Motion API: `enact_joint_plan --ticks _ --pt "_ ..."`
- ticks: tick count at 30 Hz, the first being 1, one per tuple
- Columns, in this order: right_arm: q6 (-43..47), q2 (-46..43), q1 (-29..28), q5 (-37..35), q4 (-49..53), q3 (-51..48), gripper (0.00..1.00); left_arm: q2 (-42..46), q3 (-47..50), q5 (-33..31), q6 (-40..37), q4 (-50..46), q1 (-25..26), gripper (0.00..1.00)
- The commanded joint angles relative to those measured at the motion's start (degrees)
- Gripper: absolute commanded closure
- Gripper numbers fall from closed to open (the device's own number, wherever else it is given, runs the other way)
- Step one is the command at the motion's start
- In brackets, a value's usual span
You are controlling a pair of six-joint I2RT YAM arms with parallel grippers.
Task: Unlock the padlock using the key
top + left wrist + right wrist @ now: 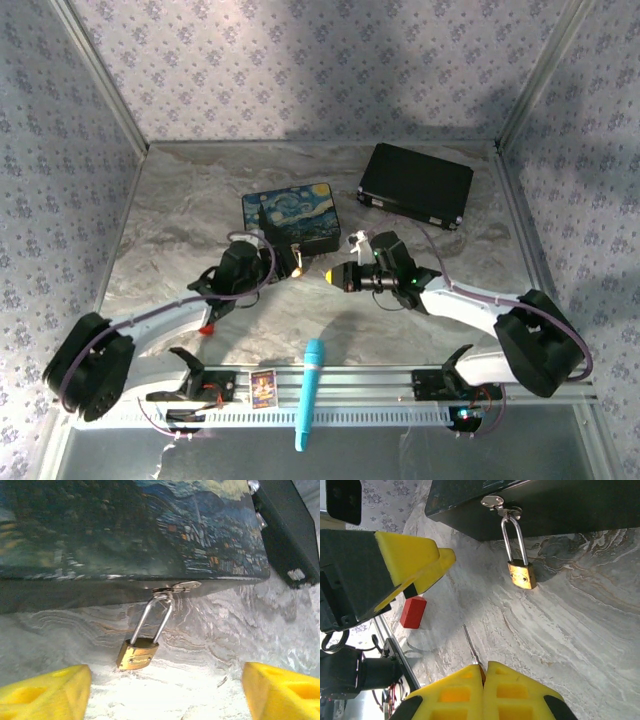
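The small brass padlock (136,654) hangs by its thin silver shackle from the hasp of the starry-night tin (125,525); it also shows in the right wrist view as the padlock (522,574). My left gripper (165,690) is open, its yellow fingers (45,690) wide apart just in front of the padlock, not touching it. My right gripper (484,669) is shut on the thin silvery key (470,648), whose blade sticks out from the fingertips, well short of the padlock. From above, both grippers meet in front of the tin (290,215).
A black case (416,184) lies behind and right of the tin. A red block (413,612) sits on the marble table (570,640) near the left arm. A cyan pen-like tool (309,392) lies on the front rail.
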State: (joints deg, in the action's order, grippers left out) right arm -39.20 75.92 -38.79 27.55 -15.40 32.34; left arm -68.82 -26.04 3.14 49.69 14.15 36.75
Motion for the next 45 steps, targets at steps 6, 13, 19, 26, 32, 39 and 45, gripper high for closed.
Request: enact_joint_plan --ticks 6,13,19,26,32,39,45 --pt "0.7 2.6 0.6 -1.3 1.8 1.7 1.00 -11.6 -4.0 5.4 -3.9 9.5 -0.2 0.30" --pt "-0.3 4.4 1.1 -1.7 1.3 1.4 1.00 -17.0 -6.1 1.2 -4.1 8.9 2.2 0.38" --pt "-1.0 6.2 1.2 -1.7 0.1 1.2 1.00 -19.2 -5.9 -3.1 -4.3 8.4 4.0 0.48" --pt "-2.2 9.5 1.4 -0.8 -3.1 2.0 1.00 -20.4 -5.6 -9.2 -4.8 7.6 5.3 0.53" --pt "-4.2 13.4 2.0 0.8 -6.9 2.5 1.00 -23.7 -5.5 -8.8 -4.3 12.2 6.2 0.53" --pt "-5.2 15.9 2.1 1.5 -9.6 2.9 1.00 -24.7 -5.5 -8.5 -2.5 15.0 6.9 0.71" --pt "-7.9 18.7 3.4 3.5 -14.3 2.3 1.00 -24.9 -5.2 -8.2 0.3 16.5 6.9 0.84"
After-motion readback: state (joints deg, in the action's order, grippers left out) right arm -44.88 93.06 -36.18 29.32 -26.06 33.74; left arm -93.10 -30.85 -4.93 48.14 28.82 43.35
